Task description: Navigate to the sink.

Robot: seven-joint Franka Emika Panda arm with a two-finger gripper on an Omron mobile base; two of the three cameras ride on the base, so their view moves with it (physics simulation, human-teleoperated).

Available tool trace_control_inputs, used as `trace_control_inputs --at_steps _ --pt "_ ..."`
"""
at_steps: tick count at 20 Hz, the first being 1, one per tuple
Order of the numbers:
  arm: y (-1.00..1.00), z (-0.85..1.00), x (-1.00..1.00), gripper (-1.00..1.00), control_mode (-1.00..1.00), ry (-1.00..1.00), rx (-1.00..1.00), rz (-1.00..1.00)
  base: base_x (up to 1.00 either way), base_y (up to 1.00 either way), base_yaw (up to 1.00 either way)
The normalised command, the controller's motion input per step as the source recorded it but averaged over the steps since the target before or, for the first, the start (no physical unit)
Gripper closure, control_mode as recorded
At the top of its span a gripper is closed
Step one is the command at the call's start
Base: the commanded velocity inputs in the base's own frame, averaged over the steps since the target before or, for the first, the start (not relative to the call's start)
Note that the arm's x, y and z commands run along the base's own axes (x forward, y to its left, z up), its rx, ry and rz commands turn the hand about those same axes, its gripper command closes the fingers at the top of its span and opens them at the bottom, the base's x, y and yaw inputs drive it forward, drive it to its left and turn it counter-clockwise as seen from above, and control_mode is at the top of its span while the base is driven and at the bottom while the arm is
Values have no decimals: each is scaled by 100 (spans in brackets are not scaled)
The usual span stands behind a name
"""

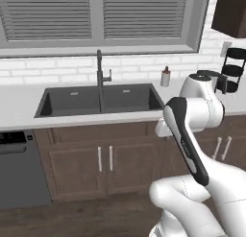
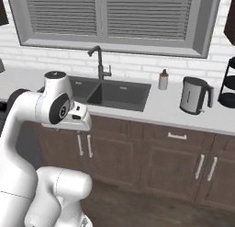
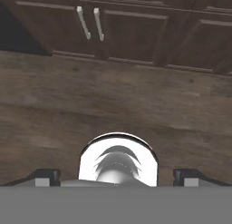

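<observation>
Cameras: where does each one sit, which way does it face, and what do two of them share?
Left base view: behind the arm's left, facing the sink and faucet; the arm rises at lower right.
Right base view: behind the arm's right, facing the same sink and a kettle; the arm rises at lower left.
Hand view: on the hand, looking down at wooden floor and cabinet doors; the gripper at the bottom.
Shared: both base views show sink, faucet and soap bottle.

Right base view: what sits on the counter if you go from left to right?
Sink with its faucet → small soap bottle → silver kettle → black tiered rack at the right edge.
</observation>
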Motion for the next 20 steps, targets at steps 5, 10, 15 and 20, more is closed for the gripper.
trace_control_inputs --at_steps 5,10,15,20 --pt "0 0 0 -100 100 0 0 0 57 80 0" --pt "0 0 0 -100 100 0 0 0 78 60 -2" --pt "0 0 0 -100 100 0 0 0 92 29 -1" --pt "0 0 0 -100 100 0 0 0 91 9 0"
